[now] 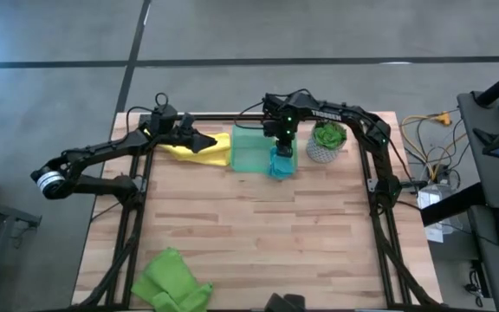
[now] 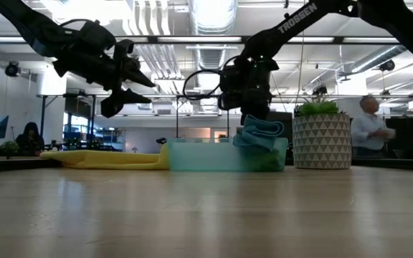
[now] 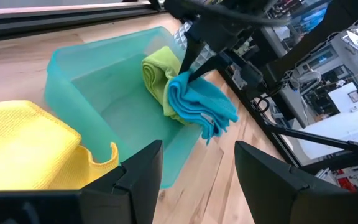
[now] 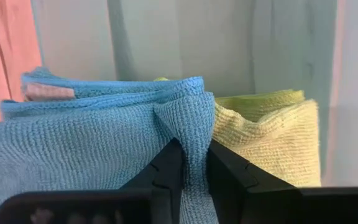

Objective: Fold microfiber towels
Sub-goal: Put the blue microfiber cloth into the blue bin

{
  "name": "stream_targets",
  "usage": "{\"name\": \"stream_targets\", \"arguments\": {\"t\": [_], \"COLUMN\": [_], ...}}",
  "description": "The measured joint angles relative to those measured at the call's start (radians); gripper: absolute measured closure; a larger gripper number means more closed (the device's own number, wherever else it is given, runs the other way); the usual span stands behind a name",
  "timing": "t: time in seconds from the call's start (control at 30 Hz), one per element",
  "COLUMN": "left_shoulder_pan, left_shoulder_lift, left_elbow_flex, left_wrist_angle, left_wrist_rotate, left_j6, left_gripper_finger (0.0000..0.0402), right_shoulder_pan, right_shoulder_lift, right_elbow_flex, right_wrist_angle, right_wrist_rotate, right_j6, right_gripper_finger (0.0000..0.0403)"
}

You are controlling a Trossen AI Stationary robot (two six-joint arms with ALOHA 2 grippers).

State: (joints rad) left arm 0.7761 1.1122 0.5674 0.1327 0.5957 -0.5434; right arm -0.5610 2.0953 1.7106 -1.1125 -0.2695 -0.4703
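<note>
The left gripper (image 1: 208,141) hovers above the flat yellow microfiber towel (image 1: 199,151), its fingers spread and empty; lowered carelessly, it could rumple that cloth. The right gripper (image 1: 282,149) pinches a fold of the folded teal-blue microfiber towel (image 3: 199,104) between nearly closed fingers, over the translucent green rectangular tray (image 1: 248,152). The bundle straddles the tray's rim beside a folded lime-green towel (image 3: 159,74), so a release risks it unfolding or slipping onto the wooden table (image 1: 258,225).

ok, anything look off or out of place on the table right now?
Mostly tidy. The teal-blue towel, pinched by the right gripper, drapes over the tray wall rather than lying inside beside the folded green towel. A second green towel sits crumpled at the near table edge, unfolded.
</note>
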Motion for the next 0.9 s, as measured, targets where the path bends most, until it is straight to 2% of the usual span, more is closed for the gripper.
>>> {"name": "stream_targets", "arguments": {"t": [0.3,0.63,0.9], "left_shoulder_pan": [0.001,0.001,0.0], "left_shoulder_lift": [0.0,0.0,0.0], "left_elbow_flex": [0.0,0.0,-0.001], "left_wrist_angle": [0.017,0.017,0.017], "left_wrist_rotate": [0.0,0.0,0.0], "left_j6": [0.0,-0.002,-0.002], "left_gripper_finger": [0.0217,0.0217,0.0217], "right_shoulder_pan": [0.0,0.001,0.0], "right_shoulder_lift": [0.0,-0.012,-0.014], "right_elbow_flex": [-0.036,-0.036,-0.036], "right_wrist_angle": [0.018,0.023,0.019], "right_wrist_rotate": [0.0,0.041,0.063], "right_j6": [0.047,0.092,0.115], "right_gripper_finger": [0.0293,0.0297,0.0282]}}
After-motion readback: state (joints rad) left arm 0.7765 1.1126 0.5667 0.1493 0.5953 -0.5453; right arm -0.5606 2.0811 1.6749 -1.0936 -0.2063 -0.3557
